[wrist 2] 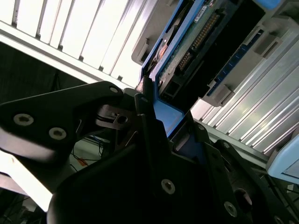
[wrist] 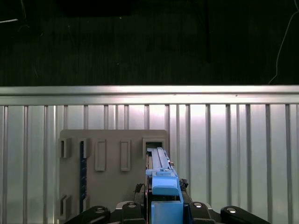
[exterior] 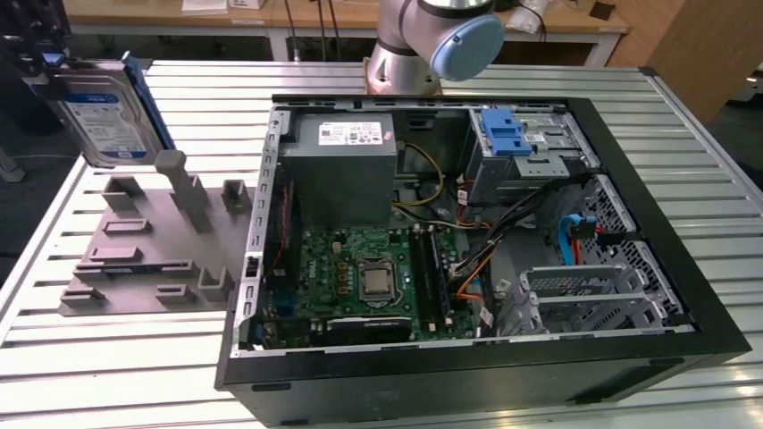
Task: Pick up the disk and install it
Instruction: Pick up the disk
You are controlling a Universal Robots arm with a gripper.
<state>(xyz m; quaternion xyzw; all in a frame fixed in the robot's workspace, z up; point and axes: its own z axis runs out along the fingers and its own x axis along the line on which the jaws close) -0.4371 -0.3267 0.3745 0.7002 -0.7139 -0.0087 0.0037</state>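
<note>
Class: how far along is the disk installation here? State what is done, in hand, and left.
Done: the disk is up off the grey holder. In hand: the gripper is clamped on its blue rail, to the exterior view's left of the open computer case. Left: the disk is not yet inside the case.

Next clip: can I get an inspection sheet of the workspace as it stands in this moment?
Surface: slatted metal table carrying an open computer case and a grey holder fixture.
Job's things: the disk is held off the table beside the fixture, outside the case.
Clutter: nothing seen.
Grippers: gripper shut on the disk's blue rail.
Cables: a wire bundle and a blue cable inside the case.
Surroundings: wooden benches behind the table.
</note>
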